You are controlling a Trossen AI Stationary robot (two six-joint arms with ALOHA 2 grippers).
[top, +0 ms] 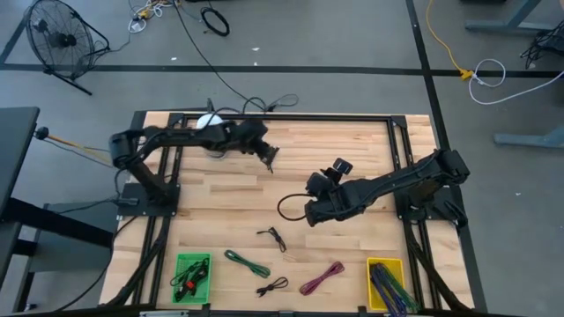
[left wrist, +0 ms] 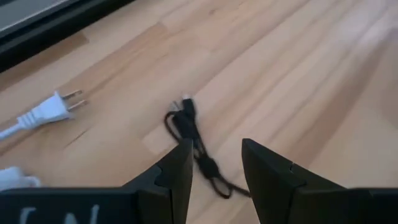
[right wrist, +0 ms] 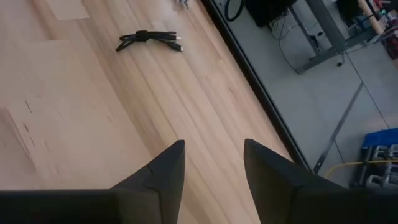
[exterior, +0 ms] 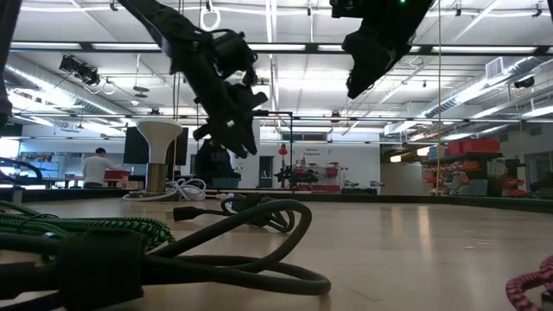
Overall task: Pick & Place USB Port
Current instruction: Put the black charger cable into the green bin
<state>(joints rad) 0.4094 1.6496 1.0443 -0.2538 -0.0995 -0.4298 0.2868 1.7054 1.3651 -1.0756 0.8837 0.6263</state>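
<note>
In the left wrist view a small black cable bundle [left wrist: 194, 140] with a metal plug end lies flat on the wood, just beyond my open left gripper [left wrist: 214, 146]. That gripper [top: 269, 163] hangs above the table's far middle and touches nothing. My right gripper [top: 310, 214] hovers open over the table's centre, well above the wood [exterior: 359, 82]. Its wrist view shows empty fingers [right wrist: 214, 146] and the same small black cable bundle [right wrist: 149, 38] lying near a table edge.
A white plug [left wrist: 53, 109] lies near the far rail. A big black cable loop [top: 284, 207] lies beside the right gripper. At the near edge are a green bin [top: 192, 277], a yellow bin [top: 388, 283], and green [top: 247, 261], black [top: 273, 286] and pink [top: 322, 277] cables.
</note>
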